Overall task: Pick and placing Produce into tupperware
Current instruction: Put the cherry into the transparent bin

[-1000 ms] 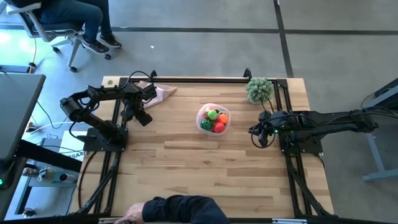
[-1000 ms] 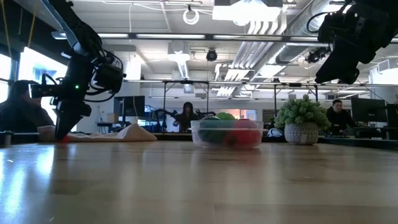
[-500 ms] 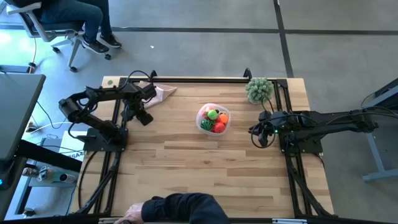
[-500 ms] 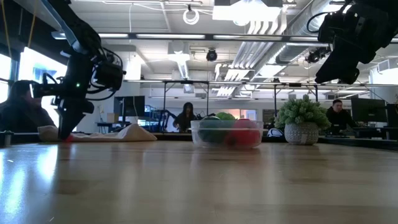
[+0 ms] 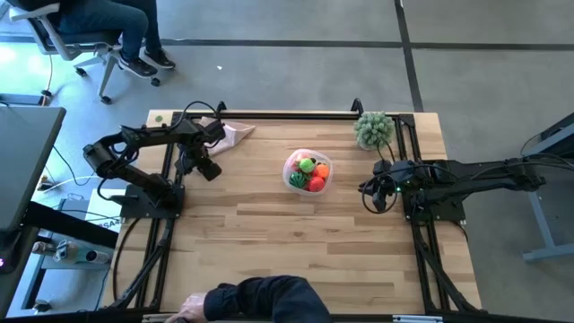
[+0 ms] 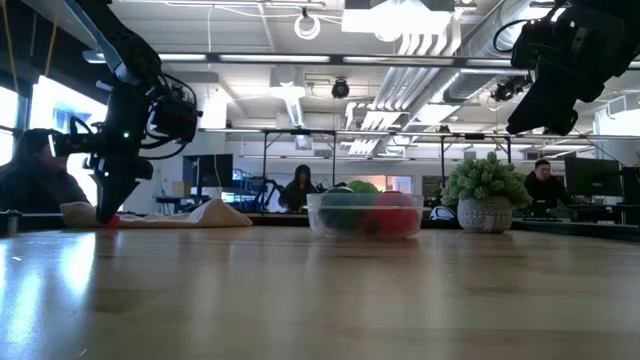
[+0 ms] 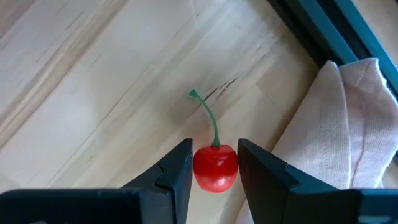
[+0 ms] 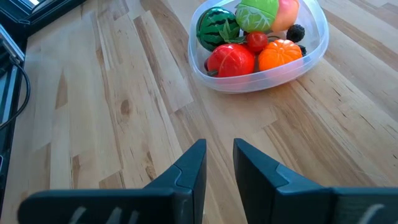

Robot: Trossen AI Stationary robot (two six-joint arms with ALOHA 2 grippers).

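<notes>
Near table's far-left edge, beside beige cloth [image 7: 348, 118]: left gripper [image 7: 214, 171] clenched on red cherry [image 7: 215, 168], stem up. Tupperware [image 5: 308, 171] mid-table, well apart, already stocked. Right gripper [image 8: 217, 165] idle, fingers narrowly parted, grasping nothing. Hazards: round, slick cherry squirting from pinch during carry; cloth snagged on lift.

1 tub [image 8: 261, 81], approx 7 fruit pcs [image 8: 231, 60] inside, 1 cherry [image 7: 215, 168], 1 cloth [image 7: 336, 130], 1 plant [image 5: 374, 129]
</notes>
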